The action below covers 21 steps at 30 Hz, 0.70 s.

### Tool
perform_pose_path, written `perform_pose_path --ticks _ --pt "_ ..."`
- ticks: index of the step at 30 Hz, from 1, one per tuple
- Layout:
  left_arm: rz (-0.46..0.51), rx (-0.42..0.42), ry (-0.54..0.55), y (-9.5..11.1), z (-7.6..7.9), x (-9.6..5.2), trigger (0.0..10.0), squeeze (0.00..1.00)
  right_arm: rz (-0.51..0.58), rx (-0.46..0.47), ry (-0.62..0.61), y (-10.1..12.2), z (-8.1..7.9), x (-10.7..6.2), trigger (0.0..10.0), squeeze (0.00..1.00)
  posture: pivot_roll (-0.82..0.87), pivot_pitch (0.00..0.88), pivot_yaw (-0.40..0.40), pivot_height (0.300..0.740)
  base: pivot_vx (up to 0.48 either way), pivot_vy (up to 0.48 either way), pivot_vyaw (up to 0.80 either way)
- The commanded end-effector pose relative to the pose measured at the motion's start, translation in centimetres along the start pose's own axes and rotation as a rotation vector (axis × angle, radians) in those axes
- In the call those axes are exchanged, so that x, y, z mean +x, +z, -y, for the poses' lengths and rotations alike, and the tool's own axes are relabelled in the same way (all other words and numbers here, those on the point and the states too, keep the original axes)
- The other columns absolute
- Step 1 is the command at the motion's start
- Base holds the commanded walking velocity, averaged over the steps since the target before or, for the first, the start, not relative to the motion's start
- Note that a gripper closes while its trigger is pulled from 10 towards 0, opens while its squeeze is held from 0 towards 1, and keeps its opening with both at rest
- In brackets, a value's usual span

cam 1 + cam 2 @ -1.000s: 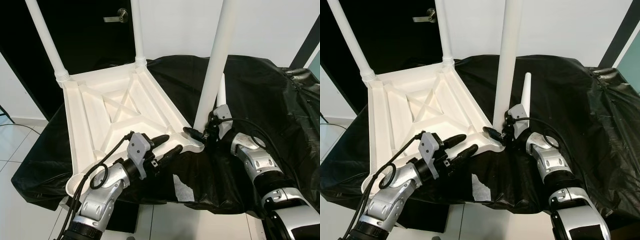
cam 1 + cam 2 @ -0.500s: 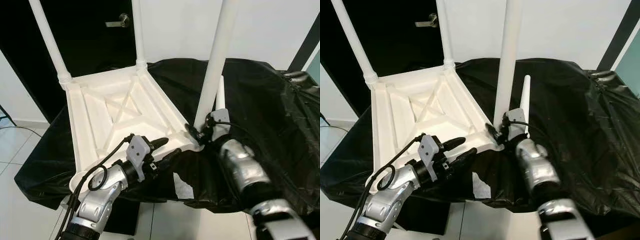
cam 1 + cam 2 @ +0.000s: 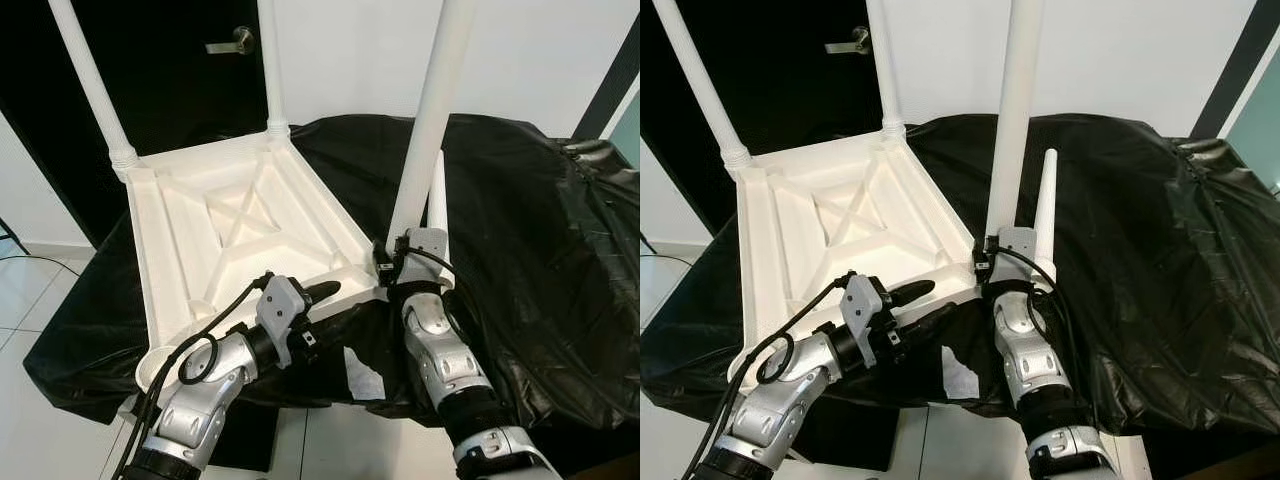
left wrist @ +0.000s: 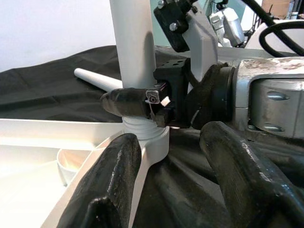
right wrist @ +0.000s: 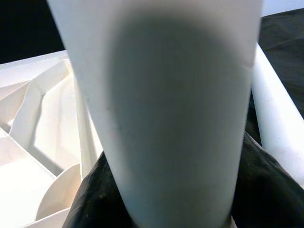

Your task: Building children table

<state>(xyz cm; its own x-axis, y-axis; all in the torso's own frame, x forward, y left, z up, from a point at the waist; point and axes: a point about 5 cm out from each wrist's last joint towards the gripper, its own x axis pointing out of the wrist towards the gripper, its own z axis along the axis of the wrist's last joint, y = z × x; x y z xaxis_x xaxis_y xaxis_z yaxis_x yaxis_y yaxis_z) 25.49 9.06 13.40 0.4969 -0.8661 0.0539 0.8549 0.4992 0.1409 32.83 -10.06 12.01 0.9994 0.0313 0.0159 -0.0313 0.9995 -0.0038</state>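
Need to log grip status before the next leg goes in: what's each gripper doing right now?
Left gripper: open, fingers straddling the tabletop corner edge.
Right gripper: closed around the base of the near table leg.

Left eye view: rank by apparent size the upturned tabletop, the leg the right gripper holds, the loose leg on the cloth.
1. Upturned tabletop, largest.
2. Held leg, nearest the camera and cut off at the frame top; right gripper is closed at its base.
3. Loose leg, smallest, partly hidden.
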Motion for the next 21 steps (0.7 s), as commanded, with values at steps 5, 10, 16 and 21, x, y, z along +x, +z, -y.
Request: perform_pose_path --ticks 5,10,16,21 --pt "-0.003 0.024 -0.053 0.3 0.0 0.1 10.0 0.00 -0.078 -0.040 -0.026 -1.5 0.6 -0.4 10.0 0.00 0.01 0.000 -0.006 0.740 0.000 0.000 0.00" --pt "0.003 0.029 -0.041 0.4 -0.2 0.2 10.0 0.00 -0.039 -0.053 -0.015 -0.8 0.9 -0.4 10.0 1.00 0.00 0.000 -0.005 0.740 0.000 0.000 0.00" --pt "0.006 0.037 -0.022 0.5 -0.6 0.1 10.0 0.00 0.012 -0.058 0.061 -0.3 1.5 -1.0 10.0 1.00 0.01 0.000 -0.012 0.740 0.000 0.000 0.00" --pt "0.001 0.054 0.026 0.7 -1.7 -0.4 10.0 0.00 0.060 -0.042 0.120 0.3 1.7 -1.8 10.0 1.00 0.01 0.000 -0.013 0.740 0.000 0.000 0.00"
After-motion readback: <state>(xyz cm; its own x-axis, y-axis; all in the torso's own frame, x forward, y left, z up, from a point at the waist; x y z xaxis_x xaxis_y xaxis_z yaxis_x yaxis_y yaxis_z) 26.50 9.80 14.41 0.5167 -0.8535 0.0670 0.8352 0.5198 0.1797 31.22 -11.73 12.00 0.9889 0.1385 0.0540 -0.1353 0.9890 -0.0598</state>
